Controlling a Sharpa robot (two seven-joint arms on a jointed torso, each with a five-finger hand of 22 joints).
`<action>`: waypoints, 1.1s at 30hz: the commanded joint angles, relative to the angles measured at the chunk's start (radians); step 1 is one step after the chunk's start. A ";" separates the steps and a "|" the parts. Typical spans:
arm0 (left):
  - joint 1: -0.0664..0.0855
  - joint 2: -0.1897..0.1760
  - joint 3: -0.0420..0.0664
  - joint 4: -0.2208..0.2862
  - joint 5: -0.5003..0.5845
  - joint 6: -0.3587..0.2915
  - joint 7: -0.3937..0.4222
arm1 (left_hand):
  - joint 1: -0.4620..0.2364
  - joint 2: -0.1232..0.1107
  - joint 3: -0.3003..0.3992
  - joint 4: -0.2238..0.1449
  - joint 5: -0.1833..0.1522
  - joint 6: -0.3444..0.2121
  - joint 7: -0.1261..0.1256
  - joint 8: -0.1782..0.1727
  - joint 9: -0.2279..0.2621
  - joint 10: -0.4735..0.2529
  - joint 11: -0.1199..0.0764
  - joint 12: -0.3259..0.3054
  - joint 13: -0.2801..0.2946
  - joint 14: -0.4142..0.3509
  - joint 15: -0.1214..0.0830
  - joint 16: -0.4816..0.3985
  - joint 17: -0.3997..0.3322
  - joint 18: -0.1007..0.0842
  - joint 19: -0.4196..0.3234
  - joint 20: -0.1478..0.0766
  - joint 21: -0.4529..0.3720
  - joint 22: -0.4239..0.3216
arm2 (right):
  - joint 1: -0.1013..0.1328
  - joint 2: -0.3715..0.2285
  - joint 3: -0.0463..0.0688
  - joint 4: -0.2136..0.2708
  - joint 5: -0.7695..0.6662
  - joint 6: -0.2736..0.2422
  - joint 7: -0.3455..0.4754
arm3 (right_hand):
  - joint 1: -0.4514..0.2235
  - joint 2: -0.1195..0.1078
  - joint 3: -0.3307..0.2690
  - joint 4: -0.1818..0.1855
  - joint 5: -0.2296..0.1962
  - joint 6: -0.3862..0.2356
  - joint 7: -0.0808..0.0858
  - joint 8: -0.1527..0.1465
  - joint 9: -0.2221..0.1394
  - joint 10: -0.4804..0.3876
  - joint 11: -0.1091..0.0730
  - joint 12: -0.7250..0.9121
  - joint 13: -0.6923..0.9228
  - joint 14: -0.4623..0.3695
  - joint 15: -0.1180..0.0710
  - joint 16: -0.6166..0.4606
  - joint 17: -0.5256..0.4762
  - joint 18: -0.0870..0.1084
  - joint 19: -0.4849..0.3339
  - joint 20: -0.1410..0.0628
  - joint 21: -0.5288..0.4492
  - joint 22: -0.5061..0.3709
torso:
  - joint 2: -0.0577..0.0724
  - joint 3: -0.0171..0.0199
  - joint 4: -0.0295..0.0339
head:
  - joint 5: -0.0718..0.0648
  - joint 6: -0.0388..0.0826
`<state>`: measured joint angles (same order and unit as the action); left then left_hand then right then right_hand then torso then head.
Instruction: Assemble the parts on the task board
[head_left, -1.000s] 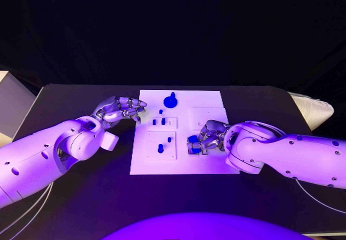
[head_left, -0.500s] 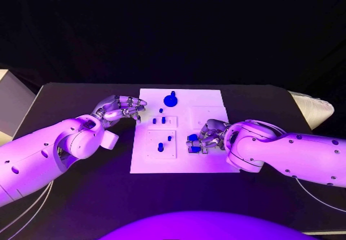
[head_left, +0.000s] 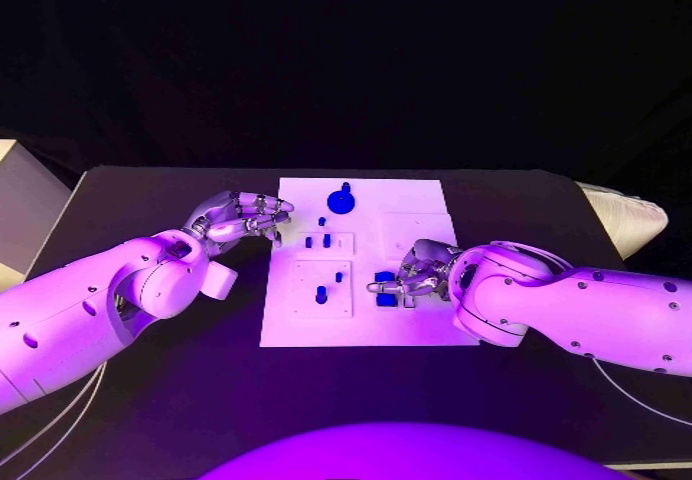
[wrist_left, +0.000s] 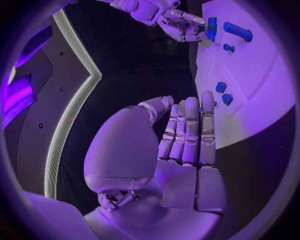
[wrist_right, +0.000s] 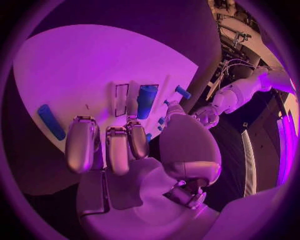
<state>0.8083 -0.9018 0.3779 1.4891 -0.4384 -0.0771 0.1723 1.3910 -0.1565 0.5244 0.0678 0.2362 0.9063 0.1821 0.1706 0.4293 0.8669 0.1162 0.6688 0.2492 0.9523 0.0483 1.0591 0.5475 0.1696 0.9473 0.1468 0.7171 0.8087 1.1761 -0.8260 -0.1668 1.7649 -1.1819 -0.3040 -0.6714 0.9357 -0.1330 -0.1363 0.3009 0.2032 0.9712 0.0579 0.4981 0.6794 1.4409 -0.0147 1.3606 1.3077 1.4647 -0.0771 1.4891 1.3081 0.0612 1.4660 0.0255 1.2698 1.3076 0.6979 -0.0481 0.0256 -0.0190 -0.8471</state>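
The white task board (head_left: 418, 215) lies mid-table. My right hand (head_left: 415, 277) sits over the board's right half and holds nothing, with a blue part (head_left: 385, 287) below its fingertips; the right wrist view shows this blue part (wrist_right: 147, 100) upright beside a rectangular recess. My left hand (head_left: 242, 217) hovers at the board's left edge, fingers loosely extended and holding nothing (wrist_left: 184, 140). A large blue knob (head_left: 342, 201) stands at the board's far end. Small blue pegs (head_left: 317, 242) and two more blue pegs (head_left: 322, 295) stand in the left-hand plates.
The black table (head_left: 159, 200) extends around the board. A pale box (head_left: 22, 200) stands at the far left edge and a white object (head_left: 623, 215) at the far right. A long blue bar (wrist_right: 50, 121) lies on the board beyond my right fingers.
My right hand has edged slightly toward the board's middle. The left hand has barely moved.
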 joint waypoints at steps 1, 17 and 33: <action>-0.001 0.002 0.001 0.001 -0.002 0.018 0.005 | -0.002 0.001 -0.001 0.005 0.004 -0.006 0.003 -0.006 -0.001 -0.004 0.003 -0.003 -0.001 0.002 0.004 -0.006 0.000 0.014 0.005 -0.001 -0.004 -0.001 | -0.002 -0.004 0.000 0.007 -0.023 -0.019 0.028 | -0.001 0.007 0.004 -0.002 -0.002 -0.006 0.001 0.007 0.002 -0.004 0.001 -0.004 0.090 0.074 -0.002 0.000 0.107 -0.014 0.065 0.001 0.000 0.192 | 0.000 0.0007 -0.0003 | 0.000 0.000; -0.001 0.003 0.001 0.000 -0.002 0.014 0.010 | -0.002 0.001 -0.001 0.005 0.004 -0.006 0.003 -0.006 -0.001 -0.004 0.003 -0.003 -0.001 0.002 0.004 -0.006 0.000 0.014 0.005 -0.001 -0.004 -0.001 | 0.004 -0.109 0.003 0.064 0.032 -0.222 0.178 | 0.183 0.084 0.053 -0.009 0.138 -0.069 0.029 -0.069 -0.024 -0.011 0.024 -0.016 0.088 0.072 0.017 -0.007 0.099 -0.010 0.062 0.015 -0.029 0.189 | -0.001 0.0000 -0.0017 | -0.004 0.005; -0.003 -0.001 0.001 0.013 0.005 0.002 0.017 | 0.001 0.000 -0.001 0.004 0.004 -0.005 0.002 -0.006 -0.002 -0.003 0.002 -0.002 -0.001 0.002 0.004 -0.006 0.001 0.014 0.007 -0.002 -0.006 -0.003 | 0.046 -0.248 0.007 0.048 0.074 0.107 0.080 | 0.352 0.065 0.071 -0.011 0.153 -0.007 0.018 -0.095 -0.038 -0.009 0.015 -0.020 0.088 0.071 0.010 -0.011 0.096 -0.009 0.063 0.014 -0.040 0.189 | 0.002 0.0001 -0.0008 | -0.038 0.011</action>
<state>0.8072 -0.9032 0.3780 1.4968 -0.4384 -0.0771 0.1754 1.3909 -0.1565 0.5243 0.0678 0.2362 0.9063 0.1821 0.1706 0.4294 0.8669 0.1162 0.6688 0.2494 0.9523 0.0483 1.0590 0.5475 0.1696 0.9472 0.1467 0.7172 0.8074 1.2222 -1.0705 -0.1595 1.8125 -1.0681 -0.3377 -0.5547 1.2794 -0.0632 -0.0668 0.2870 0.3598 0.9558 0.0769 0.4018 0.6416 1.4322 0.0052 1.3423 1.3079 1.4647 -0.0662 1.4813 1.3078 0.0613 1.4642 0.0347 1.2278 1.3073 0.6978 -0.0480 0.0246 -0.0518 -0.8374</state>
